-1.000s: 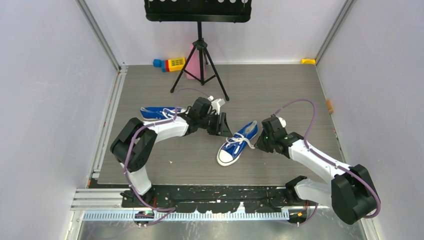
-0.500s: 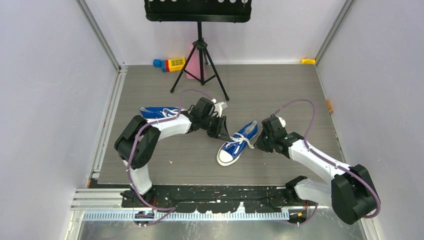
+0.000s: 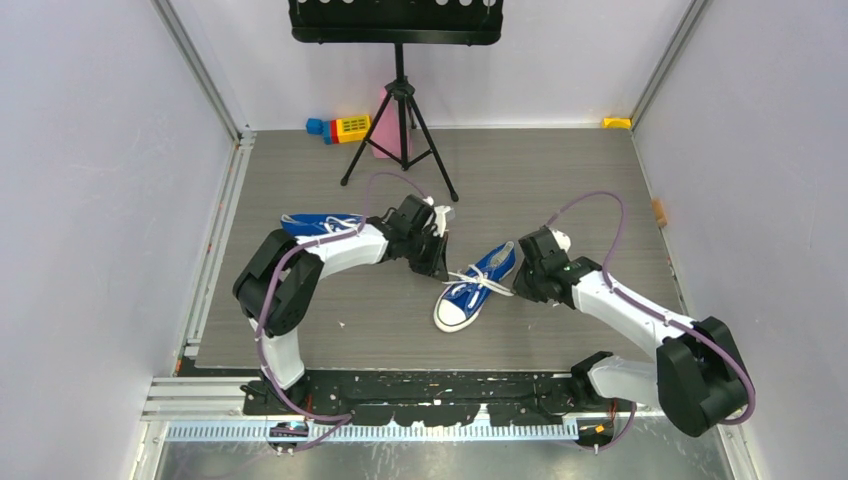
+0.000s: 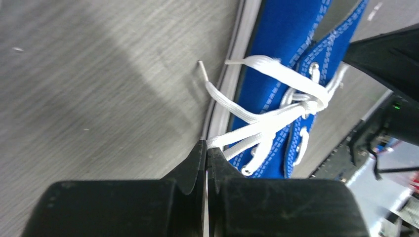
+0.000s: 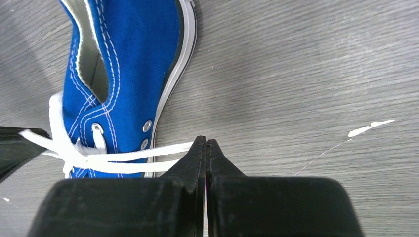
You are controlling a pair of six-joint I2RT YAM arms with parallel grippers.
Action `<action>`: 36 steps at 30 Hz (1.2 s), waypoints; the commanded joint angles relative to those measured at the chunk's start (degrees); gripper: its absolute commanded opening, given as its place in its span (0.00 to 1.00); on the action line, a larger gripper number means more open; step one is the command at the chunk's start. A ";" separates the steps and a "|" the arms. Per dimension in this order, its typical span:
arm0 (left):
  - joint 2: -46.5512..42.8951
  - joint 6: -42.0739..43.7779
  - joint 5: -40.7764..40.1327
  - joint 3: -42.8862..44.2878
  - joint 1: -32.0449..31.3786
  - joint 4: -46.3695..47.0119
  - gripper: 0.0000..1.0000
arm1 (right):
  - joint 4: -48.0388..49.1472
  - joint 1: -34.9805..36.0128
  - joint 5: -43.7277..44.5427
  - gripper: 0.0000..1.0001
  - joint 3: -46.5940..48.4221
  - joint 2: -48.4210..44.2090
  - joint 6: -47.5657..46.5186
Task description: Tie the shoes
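Left pincer (image 4: 205,148): clenched on lace (image 4: 247,134), drawn farther left of shoe (image 3: 472,290).
Right pincer (image 5: 206,143): clenched on lace, right of shoe.
Knot (image 4: 309,102): judged tightening.

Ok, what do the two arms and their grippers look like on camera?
Both arms have white link shells with bulky black joint housings: left arm, right arm. A purple cable loops along each. The left gripper and right gripper have matte black fingers tapering to points.
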 commanded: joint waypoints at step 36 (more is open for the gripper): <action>4.15 6.22 -36.71 6.79 -9.25 -12.23 0.00 | -9.52 10.70 27.31 0.00 10.29 17.49 0.42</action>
